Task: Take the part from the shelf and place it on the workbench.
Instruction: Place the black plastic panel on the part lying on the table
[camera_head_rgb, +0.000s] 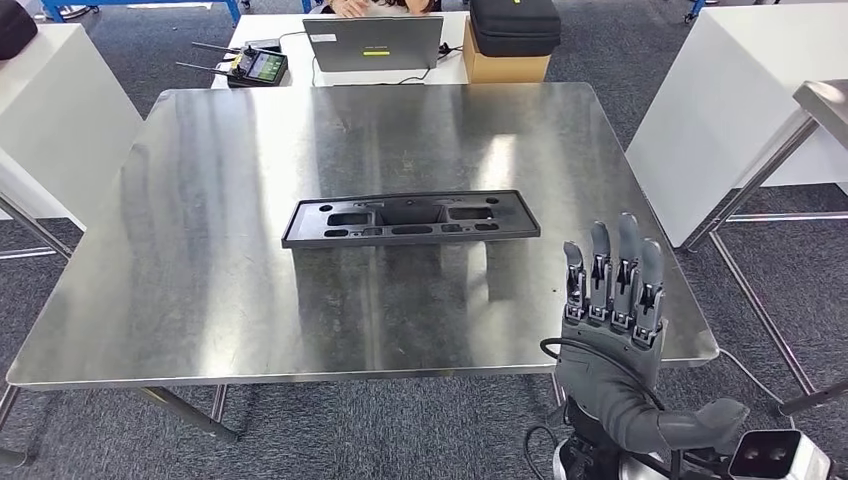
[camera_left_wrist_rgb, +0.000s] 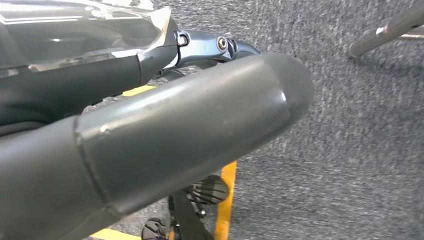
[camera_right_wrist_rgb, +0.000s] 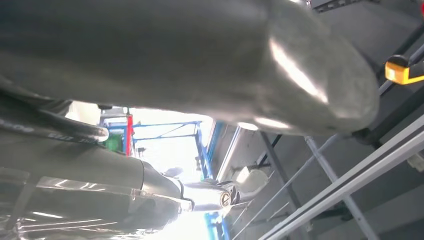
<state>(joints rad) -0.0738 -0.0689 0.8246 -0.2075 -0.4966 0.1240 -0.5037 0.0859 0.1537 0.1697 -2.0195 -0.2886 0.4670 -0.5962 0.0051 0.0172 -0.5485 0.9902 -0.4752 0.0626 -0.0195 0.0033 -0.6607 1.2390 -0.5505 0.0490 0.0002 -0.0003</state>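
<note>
- Looking down from the head view, the part (camera_head_rgb: 411, 219), a long flat black tray-like moulding with recessed pockets, lies flat near the middle of the steel workbench (camera_head_rgb: 200, 300). The right hand (camera_head_rgb: 612, 300) is raised at the near edge, fingers straight and side by side, holding nothing. A careless sweep of that hand could nudge the part.
- Left wrist view: the left hand (camera_left_wrist_rgb: 165, 135) hangs over carpet; its fingers' state I cannot tell.
- Right wrist view: thumb, nothing gripped.

Bright overhead light glares off the steel workbench (camera_head_rgb: 200, 250); both wrist views are blurred up close.
</note>
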